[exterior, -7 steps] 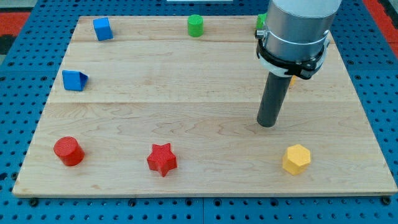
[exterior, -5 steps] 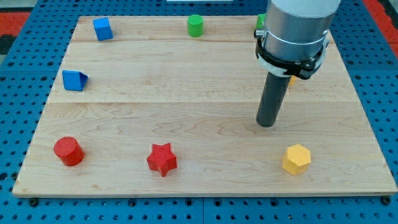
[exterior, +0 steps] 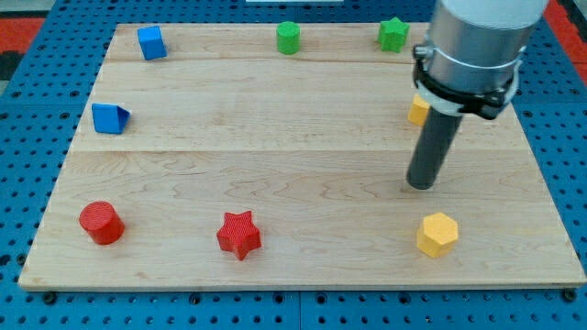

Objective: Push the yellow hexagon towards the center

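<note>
My tip (exterior: 421, 186) sits above yellow hexagon (exterior: 437, 235), not touching; no hand fitted. Best circle to its lower-right, probably, then push up-left toward surface (exterior: 275, 147) centre.

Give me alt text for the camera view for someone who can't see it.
My tip rests on a wooden board, just above the yellow hexagon near the view's bottom right, not touching it. Around the edges sit a red star, red cylinder, two blue blocks, green cylinder and green star.
</note>
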Motion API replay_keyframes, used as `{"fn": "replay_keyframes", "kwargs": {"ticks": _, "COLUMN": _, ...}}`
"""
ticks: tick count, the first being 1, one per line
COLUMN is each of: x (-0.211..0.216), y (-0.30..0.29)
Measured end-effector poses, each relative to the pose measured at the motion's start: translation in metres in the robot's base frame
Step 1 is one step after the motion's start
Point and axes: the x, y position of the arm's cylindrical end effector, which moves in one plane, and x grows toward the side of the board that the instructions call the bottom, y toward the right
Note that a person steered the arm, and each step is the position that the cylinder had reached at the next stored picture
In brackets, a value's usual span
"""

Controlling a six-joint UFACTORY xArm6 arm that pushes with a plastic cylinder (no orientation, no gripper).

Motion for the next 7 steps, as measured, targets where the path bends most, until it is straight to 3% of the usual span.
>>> {"fn": "replay_keyframes", "kwargs": {"ticks": 1, "x": 0.005, "y": 0.091}}
{"fn": "replay_keyframes", "kwargs": {"ticks": 2, "x": 0.052, "y": 0.149}}
{"fn": "replay_keyframes", "kwargs": {"ticks": 3, "x": 0.089, "y": 0.11}}
{"fn": "replay_keyframes", "kwargs": {"ticks": 4, "x": 0.068, "y": 0.05}}
{"fn": "replay_keyframes", "kwargs": {"ticks": 6, "x": 0.087, "y": 0.016}}
{"fn": "replay_keyframes", "kwargs": {"ticks": 7, "x": 0.04, "y": -0.069}}
